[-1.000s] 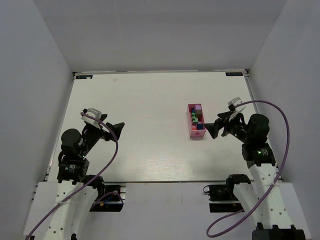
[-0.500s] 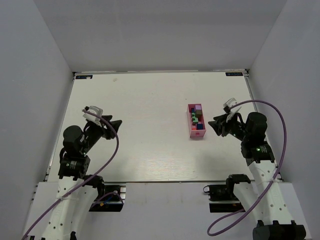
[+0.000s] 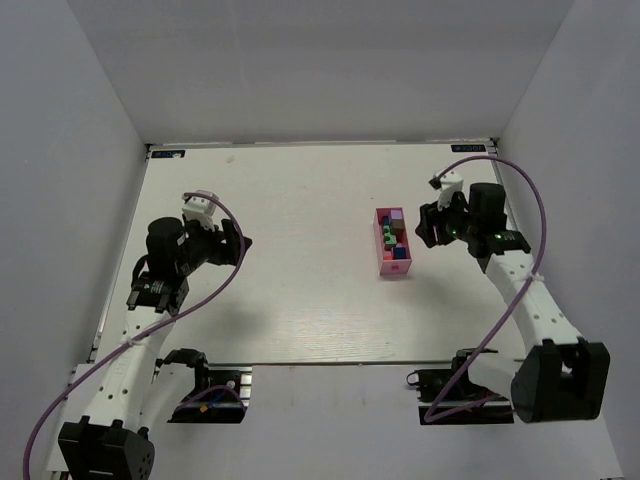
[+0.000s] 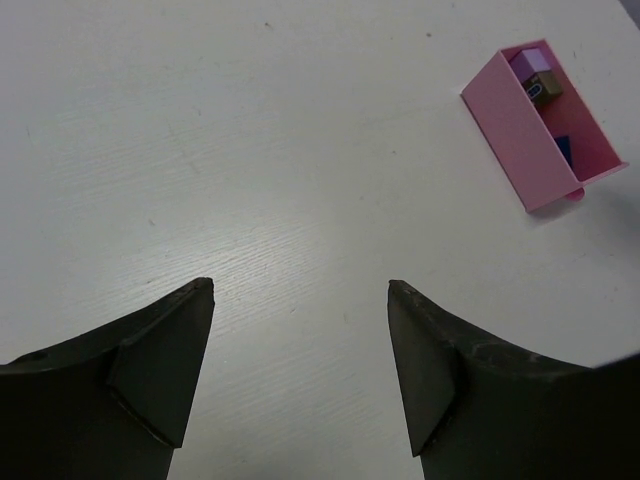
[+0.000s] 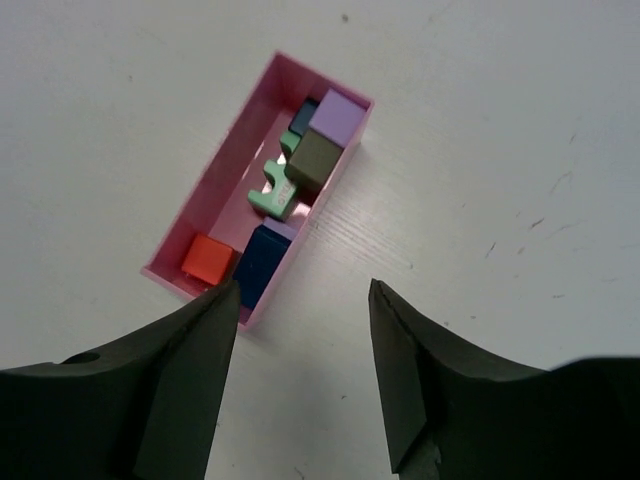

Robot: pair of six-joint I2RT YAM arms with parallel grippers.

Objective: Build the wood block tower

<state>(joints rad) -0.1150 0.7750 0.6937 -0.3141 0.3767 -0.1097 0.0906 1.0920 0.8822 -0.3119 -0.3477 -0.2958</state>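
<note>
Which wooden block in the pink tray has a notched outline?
The mint-green wooden block in the middle of the pink tray; all others have plain straight sides.

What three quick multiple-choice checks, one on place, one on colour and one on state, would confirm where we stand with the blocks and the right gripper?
1. The blocks lie:
A. inside the tray
B. stacked beside it
C. spread out beside it

2. The cube in the tray corner nearest the right gripper is:
A. yellow
B. dark blue
C. white

3. The right gripper's jaws are:
A. shut on a cube
B. shut on the tray wall
C. open, holding nothing

Key:
1 A, every block sits within the pink walls.
2 B, the right wrist view shows a dark blue cube in that corner.
3 C, the jaws stand apart with nothing gripped between them.
</note>
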